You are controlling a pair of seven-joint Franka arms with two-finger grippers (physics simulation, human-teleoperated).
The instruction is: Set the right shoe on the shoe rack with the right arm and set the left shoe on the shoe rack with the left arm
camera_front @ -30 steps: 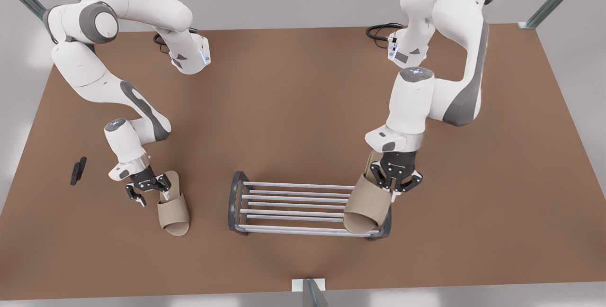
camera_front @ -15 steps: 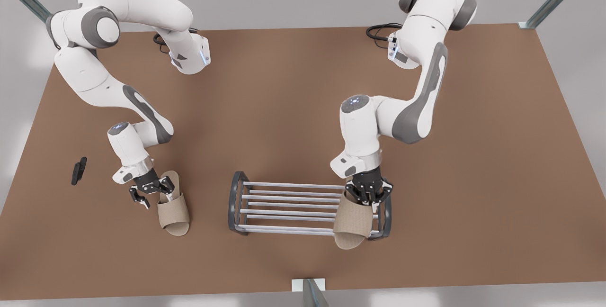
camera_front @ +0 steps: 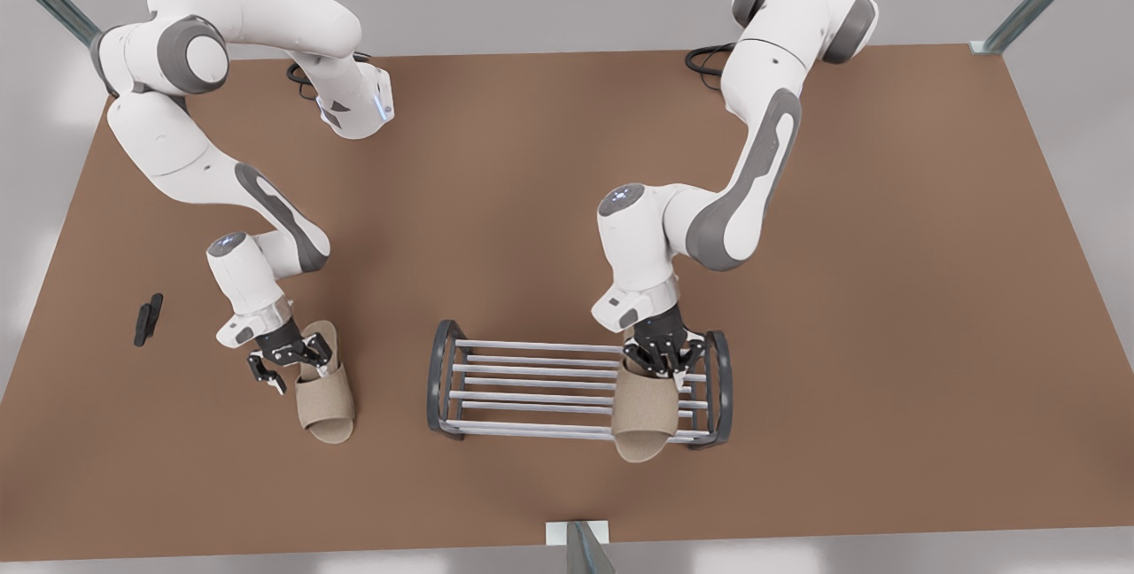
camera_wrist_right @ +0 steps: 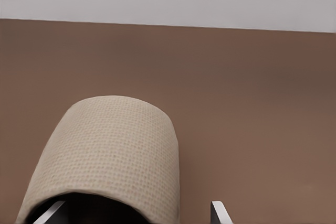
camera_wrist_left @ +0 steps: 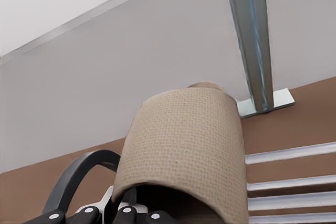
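Looking down from the front view, we see the left gripper [camera_front: 663,361] with its fingers clamped on the strap of the left shoe [camera_front: 642,410], a beige woven slide with a wide arched strap and flat sole. The shoe lies across the pale silver bars of the rack [camera_front: 532,346], near the dark grey arched end on the front view's right, with its open toe jutting past the front bar. In the left wrist view the strap's coarse weave [camera_wrist_left: 184,145] rises beside the bars.

The right gripper [camera_front: 290,360] sits low at the strap of the right shoe [camera_front: 325,397], which lies flat on the matte brown bench [camera_front: 532,202]. Its fingers [camera_wrist_right: 220,211] stand apart, one in the strap's opening and the other beside the shoe.

Against a second ago, the left arm has carried its shoe from the rack's end farther in along the bars, while the right arm has barely shifted.
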